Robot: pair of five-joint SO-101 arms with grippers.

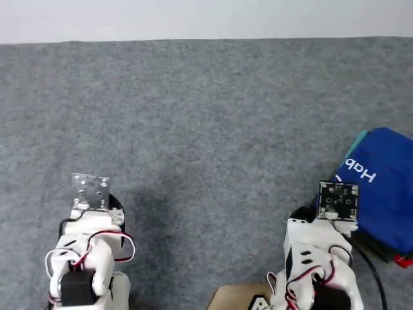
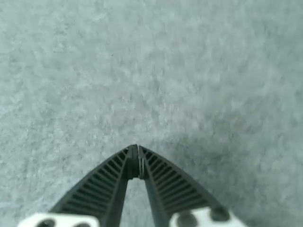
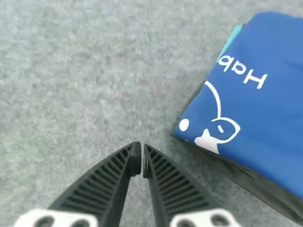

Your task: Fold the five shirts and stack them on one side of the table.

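Note:
A stack of folded shirts (image 1: 381,184) lies at the table's right edge, a blue one with white print on top; teal and black layers show beneath it. In the right wrist view the blue shirt (image 3: 251,99) is close beside my right gripper (image 3: 141,158), which is shut with nothing in it and hangs over bare carpet. My left gripper (image 2: 134,161) is shut and empty too, above grey carpet near the table's front left. From above, the left arm (image 1: 89,232) and the right arm (image 1: 322,252) are both drawn back at the front edge.
Grey carpet (image 1: 206,116) covers the table. A brown cardboard piece (image 1: 235,298) pokes in at the front edge between the arms. A white wall runs along the far edge.

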